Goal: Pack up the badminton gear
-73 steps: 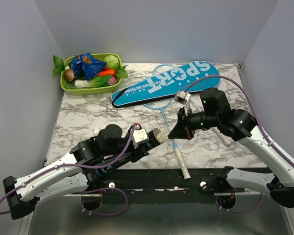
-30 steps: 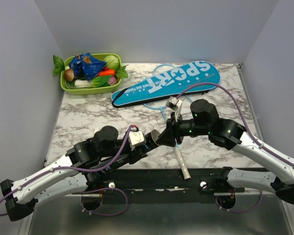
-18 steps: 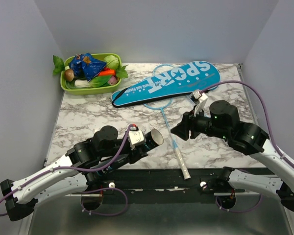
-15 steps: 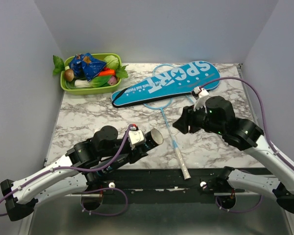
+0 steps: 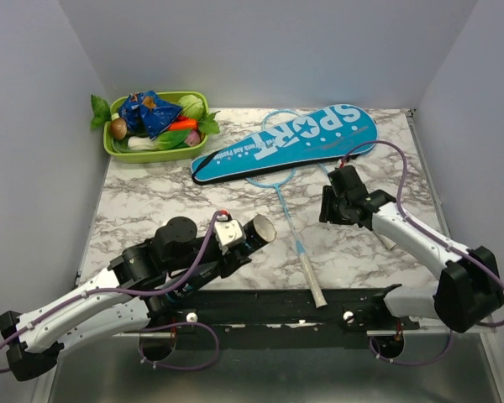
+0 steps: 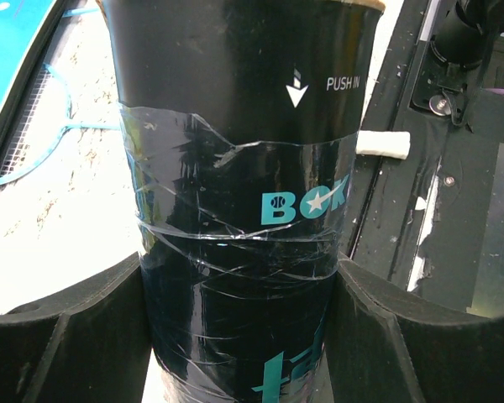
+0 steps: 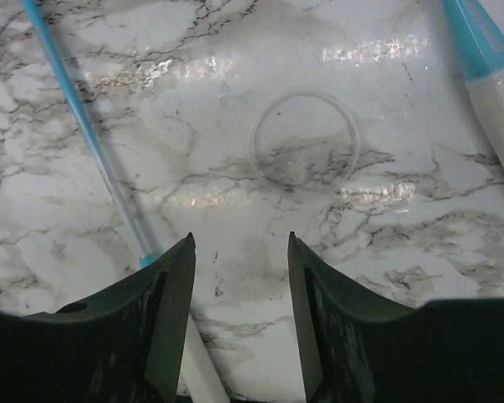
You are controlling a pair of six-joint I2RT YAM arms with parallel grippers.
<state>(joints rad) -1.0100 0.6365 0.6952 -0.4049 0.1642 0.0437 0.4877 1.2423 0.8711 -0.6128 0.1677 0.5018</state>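
My left gripper (image 5: 242, 241) is shut on the black tube (image 5: 260, 228), which it holds off the table with the mouth pointing right. In the left wrist view the tube (image 6: 235, 168) fills the gap between both fingers (image 6: 67, 336). My right gripper (image 5: 336, 208) points down at the marble, open and empty (image 7: 239, 239). One light-blue racket (image 5: 296, 239) lies between the arms, its white butt (image 5: 318, 295) near the front edge. A second racket's handle (image 7: 491, 80) lies to the right. The blue "SPORT" cover (image 5: 286, 141) lies at the back.
A green tray (image 5: 151, 155) of toy vegetables stands at the back left. A clear ring-shaped lid (image 7: 305, 138) lies flat on the marble just ahead of my right fingers. The black base rail (image 5: 260, 306) runs along the near edge.
My right gripper left the tube's mouth, swung right and came down over the marble, jaws now half open. The left gripper and tube barely shifted.
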